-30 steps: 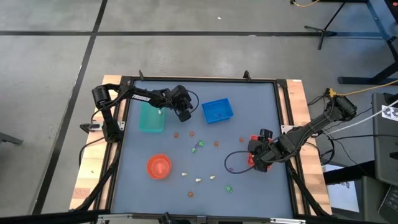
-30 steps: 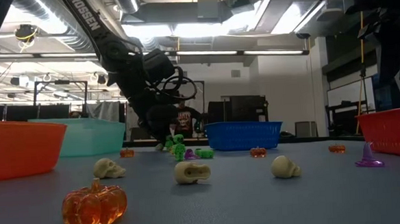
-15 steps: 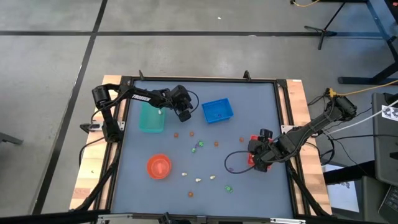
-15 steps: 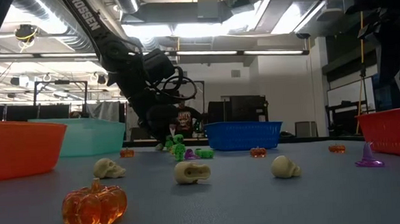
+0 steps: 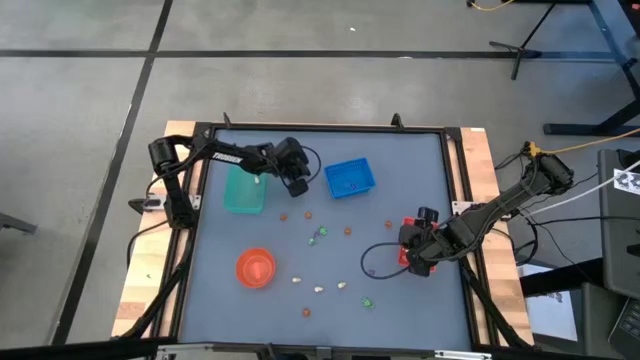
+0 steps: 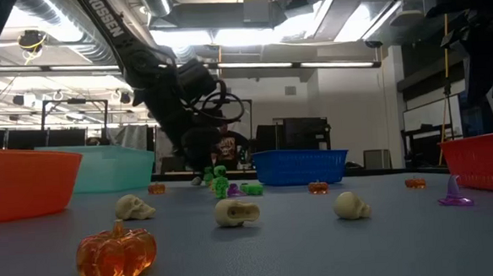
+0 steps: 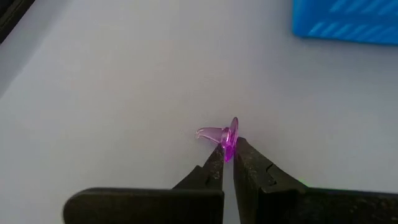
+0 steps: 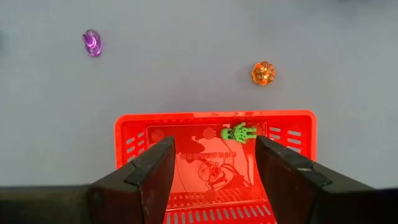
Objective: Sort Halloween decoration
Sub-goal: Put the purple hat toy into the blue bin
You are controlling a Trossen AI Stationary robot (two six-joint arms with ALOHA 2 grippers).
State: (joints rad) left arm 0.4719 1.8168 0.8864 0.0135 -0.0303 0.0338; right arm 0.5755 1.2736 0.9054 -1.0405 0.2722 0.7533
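Observation:
Small Halloween trinkets lie scattered on the grey table: orange pumpkins [image 5: 307, 214], white skulls [image 5: 318, 290], green figures [image 5: 320, 233] and a purple one [image 5: 388, 222]. My left gripper [image 5: 297, 188] is low over the table between the teal tray [image 5: 243, 190] and the blue tray [image 5: 350, 178], shut on a purple witch hat [image 7: 225, 135]. My right gripper [image 8: 214, 146] hangs open above the red tray [image 8: 137, 134] at the table's right. It touches nothing. A green figure [image 8: 238, 132] lies inside that tray. My left gripper pinches the purple hat's brim [image 7: 231, 142] between its two fingertips. The fingers slant down from the table's left side. The hat lies on its side in the hold, with its cone [image 7: 208, 133] pointing sideways. Whether it touches the table I cannot tell.
An orange round bowl [image 5: 255, 267] stands at the near left. A raised dark frame runs around the table [image 5: 460, 200]. A black cable loops above the table beside the red tray [image 5: 375, 262]. A purple trinket [image 8: 92, 42] and an orange pumpkin [image 8: 263, 73] lie to the left of the red tray.

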